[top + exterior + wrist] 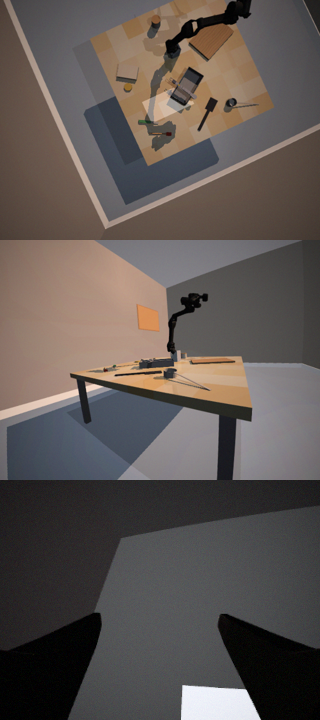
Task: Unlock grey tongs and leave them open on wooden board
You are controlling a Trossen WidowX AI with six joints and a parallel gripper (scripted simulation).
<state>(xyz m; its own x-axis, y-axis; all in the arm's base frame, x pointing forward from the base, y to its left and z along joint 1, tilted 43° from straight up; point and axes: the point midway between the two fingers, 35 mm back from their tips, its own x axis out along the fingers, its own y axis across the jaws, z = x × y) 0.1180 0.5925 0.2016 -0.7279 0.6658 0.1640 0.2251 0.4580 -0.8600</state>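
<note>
The grey tongs (186, 89) (148, 360) lie across the roasting tin (196, 71) (156, 364), with one end reaching past each long side. Their arms look close together; the lock is too small to make out. The wooden board (211, 40) (213, 360) lies flat, apart from the tin, on the far side of the table from the brush. My gripper (161, 619) is open, with nothing between its fingers. The arm is raised high, and the gripper is far from the tongs. The wrist view shows only grey surfaces and a bright patch.
A black turner (211, 104) (152, 372) and a dark pot (231, 102) (170, 373) with thin sticks lie beyond the tin. Elsewhere are a green-handled tool (144, 121), a red-headed brush (168, 134), a yellow disc (127, 87), a pale block (127, 71) and a brown-topped jar (155, 20).
</note>
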